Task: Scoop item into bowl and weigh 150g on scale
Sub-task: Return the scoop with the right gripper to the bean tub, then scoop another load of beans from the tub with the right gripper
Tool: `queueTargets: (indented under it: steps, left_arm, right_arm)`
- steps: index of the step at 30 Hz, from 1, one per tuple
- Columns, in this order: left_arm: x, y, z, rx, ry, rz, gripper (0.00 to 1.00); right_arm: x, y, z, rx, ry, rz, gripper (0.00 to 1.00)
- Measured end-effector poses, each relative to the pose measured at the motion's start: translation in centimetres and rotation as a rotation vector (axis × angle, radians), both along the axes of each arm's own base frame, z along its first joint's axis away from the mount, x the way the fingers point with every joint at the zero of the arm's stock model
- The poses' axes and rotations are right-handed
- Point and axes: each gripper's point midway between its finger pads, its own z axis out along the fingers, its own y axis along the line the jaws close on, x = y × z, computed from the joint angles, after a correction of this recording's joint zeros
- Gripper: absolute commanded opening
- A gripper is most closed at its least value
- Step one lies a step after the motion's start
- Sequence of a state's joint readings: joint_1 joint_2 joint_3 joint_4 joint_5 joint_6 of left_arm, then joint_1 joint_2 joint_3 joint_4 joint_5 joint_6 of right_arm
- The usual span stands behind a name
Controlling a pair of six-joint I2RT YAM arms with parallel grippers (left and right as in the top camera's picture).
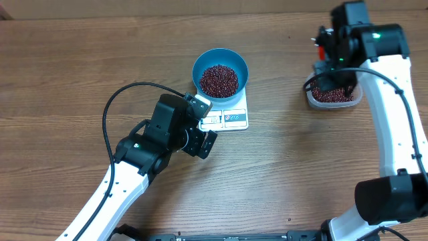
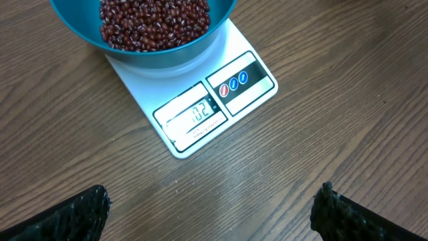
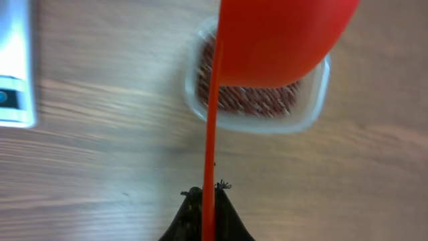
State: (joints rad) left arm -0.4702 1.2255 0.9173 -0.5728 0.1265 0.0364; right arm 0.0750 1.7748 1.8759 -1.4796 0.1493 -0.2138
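Observation:
The blue bowl [image 1: 220,61] stands on the white scale [image 1: 234,118] and holds a heap of red-brown beans [image 1: 219,79]. My left gripper [image 1: 206,124] hovers just in front of the scale, open and empty. In the left wrist view the bowl [image 2: 160,57], its beans [image 2: 154,23] and the scale [image 2: 200,127] lie ahead of the left gripper [image 2: 210,211], whose fingertips [image 2: 77,214] stand wide apart. My right gripper [image 3: 208,194] is shut on the thin handle of a red scoop [image 3: 281,40], which hangs over a clear tub [image 3: 257,117] of beans.
The clear tub [image 1: 332,95] sits at the far right of the wooden table, under my right gripper [image 1: 328,57]. A black cable [image 1: 117,100] loops from the left arm. The scale's edge [image 3: 15,67] shows at the left of the right wrist view.

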Motion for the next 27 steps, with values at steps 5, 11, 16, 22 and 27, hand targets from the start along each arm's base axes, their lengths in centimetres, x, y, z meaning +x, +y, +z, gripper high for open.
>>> queueTargets:
  steps: [5,11,16,22,27]
  left_arm:
    - [0.0,0.0,0.0,0.000,0.000,0.000,1.00]
    - [0.0,0.0,0.0,0.000,0.000,0.000,0.99]
    - [0.0,0.0,0.0,0.000,0.000,0.000,1.00]
    - [0.0,0.0,0.0,0.000,0.000,0.000,1.00]
    - [0.0,0.0,0.0,0.000,0.000,0.000,1.00]
  right_arm:
    - [-1.6,-3.9,-2.8,-0.075,0.110,0.017,0.04]
    - [-0.9,-6.0,-3.9,-0.171,0.118,0.138,0.04]
    - [0.6,-6.3,-4.0,-0.212,0.086,0.218,0.04]
    - [0.8,-6.6,-5.3,-0.220,0.122,0.260,0.04]
    - [-0.6,-7.6,-8.1,-0.204,0.217,0.258,0.04]
